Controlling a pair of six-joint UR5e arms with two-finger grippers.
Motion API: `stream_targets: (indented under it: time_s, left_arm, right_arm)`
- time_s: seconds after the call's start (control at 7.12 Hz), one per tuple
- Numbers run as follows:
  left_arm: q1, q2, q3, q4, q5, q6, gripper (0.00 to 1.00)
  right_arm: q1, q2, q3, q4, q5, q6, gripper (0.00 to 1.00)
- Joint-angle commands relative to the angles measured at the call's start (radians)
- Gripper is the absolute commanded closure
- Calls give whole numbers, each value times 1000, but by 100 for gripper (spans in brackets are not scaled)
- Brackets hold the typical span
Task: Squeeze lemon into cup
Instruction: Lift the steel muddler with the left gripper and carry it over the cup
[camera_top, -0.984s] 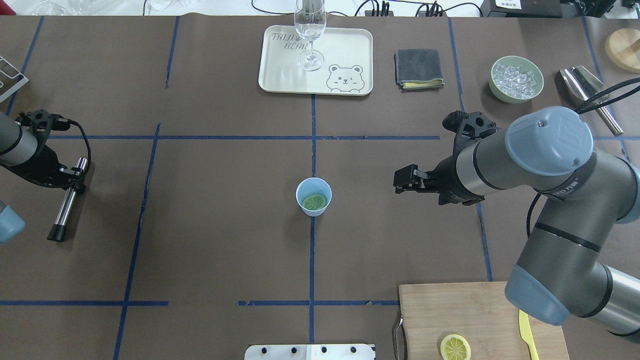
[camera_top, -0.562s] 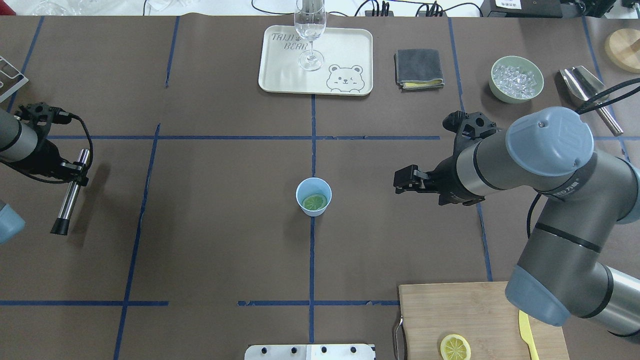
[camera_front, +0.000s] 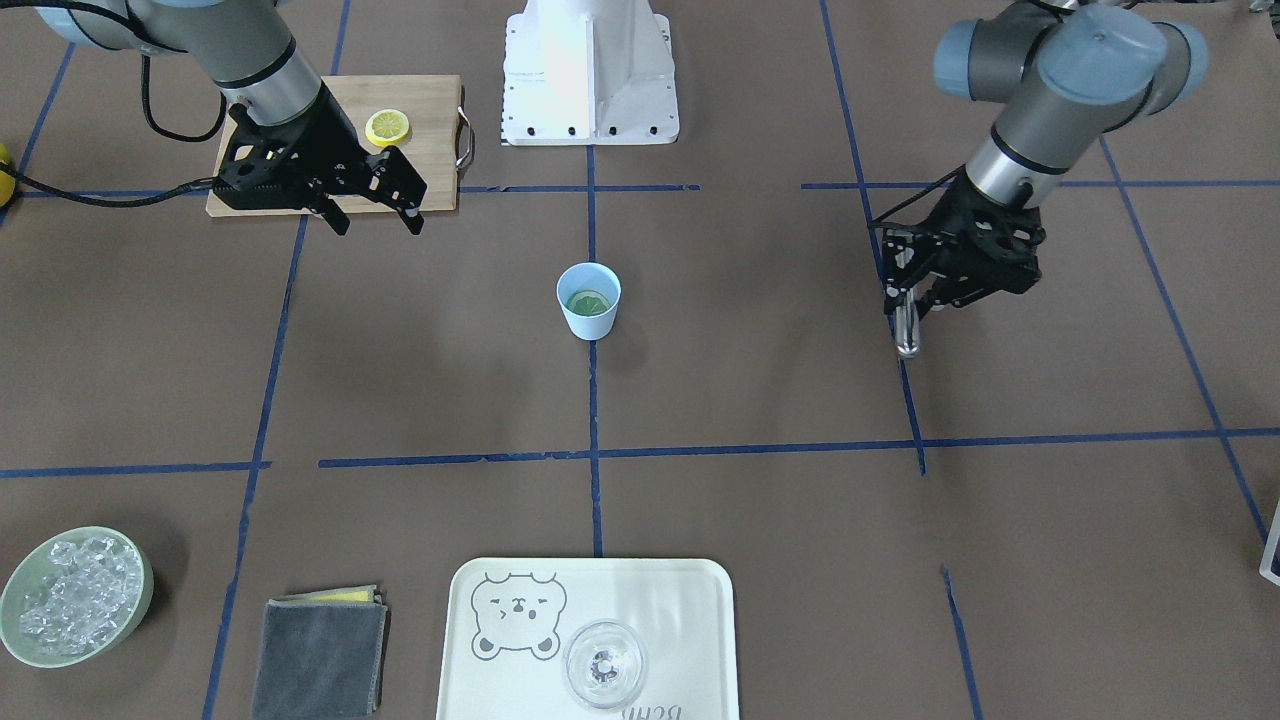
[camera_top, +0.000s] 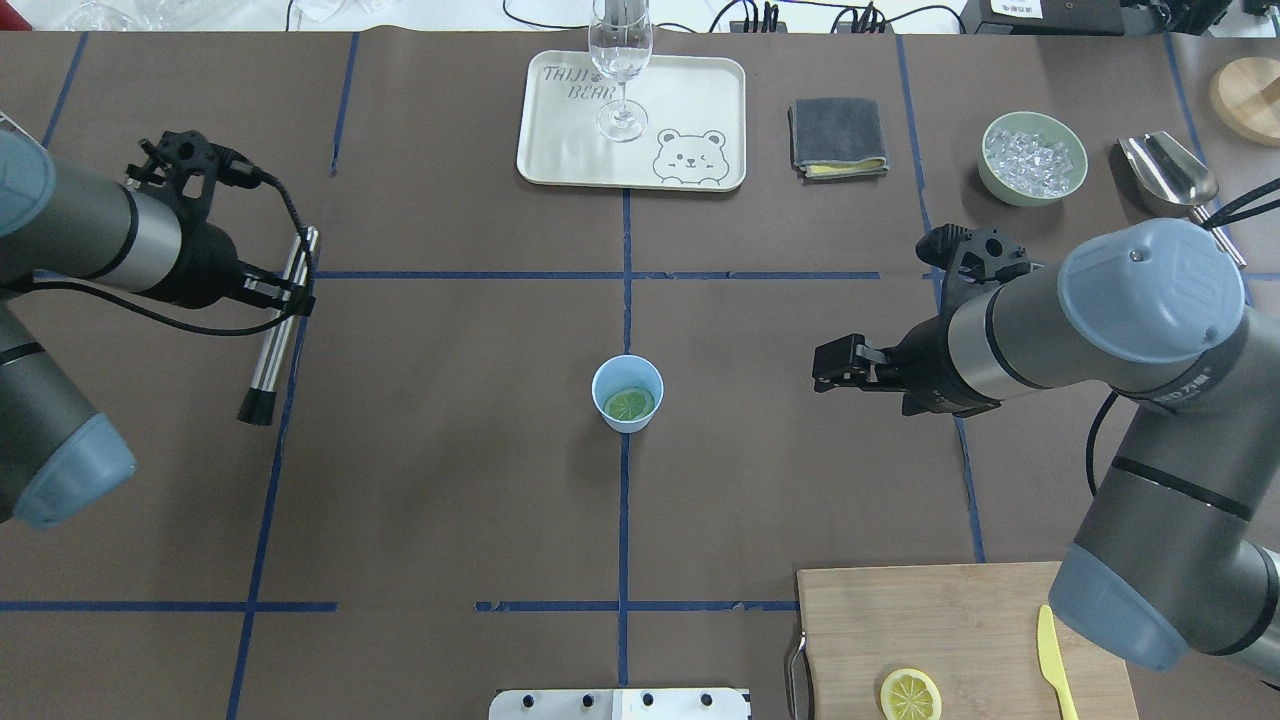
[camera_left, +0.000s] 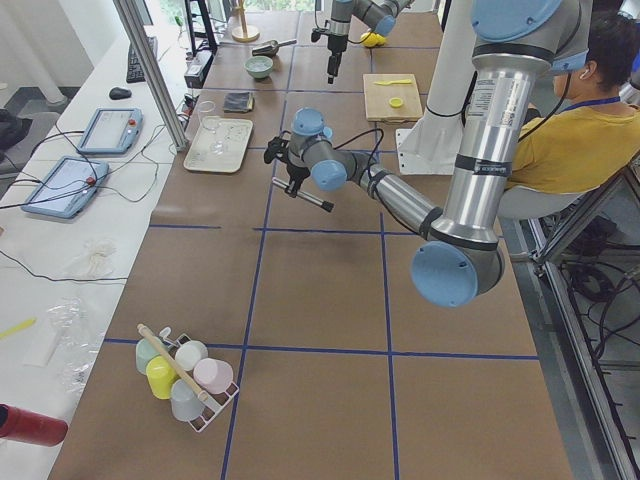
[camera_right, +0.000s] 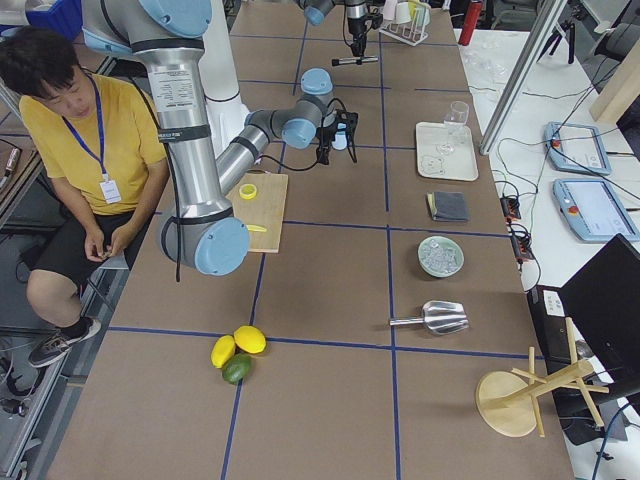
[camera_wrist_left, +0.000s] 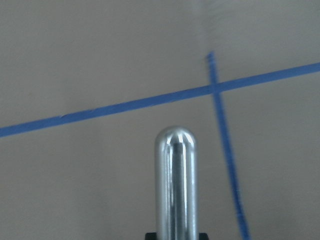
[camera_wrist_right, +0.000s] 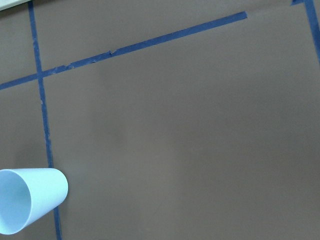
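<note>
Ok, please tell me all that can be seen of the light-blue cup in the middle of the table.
The cup is small, light blue, plain plastic by its look, tapered toward the base, without handle. It stands upright on the brown table, over a blue tape line. A round lemon slice lies flat at its bottom. Nothing else touches it: the open right tool and the left tool, shut on a metal rod, are both well away.

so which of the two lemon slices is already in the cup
The lemon slice lying in the bottom of the light-blue cup, mid-table. The other slice sits out in the open on the wooden cutting board.
</note>
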Motion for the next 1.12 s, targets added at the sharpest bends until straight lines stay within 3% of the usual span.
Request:
stream_targets:
  time_s: [0.0, 0.14, 0.28, 0.56, 0.7, 0.98]
  left_arm:
    - [56, -154, -21, 4, 53, -108, 100]
    - [176, -188, -56, 4, 292, -156, 100]
    - [252, -208, -62, -8, 437, -174, 100]
    - [277, -267, -50, -63, 492, -243, 100]
    - [308, -278, -45, -164, 547, -309, 100]
    - [337, -308, -1, -255, 610, -241, 100]
  right_arm:
    - [12, -21, 21, 0, 0, 0, 0]
    - [38, -26, 19, 0, 29, 0, 0]
    - [76, -29, 19, 0, 75, 0, 0]
    - [146, -72, 19, 0, 129, -61, 0]
    - [180, -95, 19, -2, 152, -105, 0]
    - [223, -127, 16, -2, 190, -141, 0]
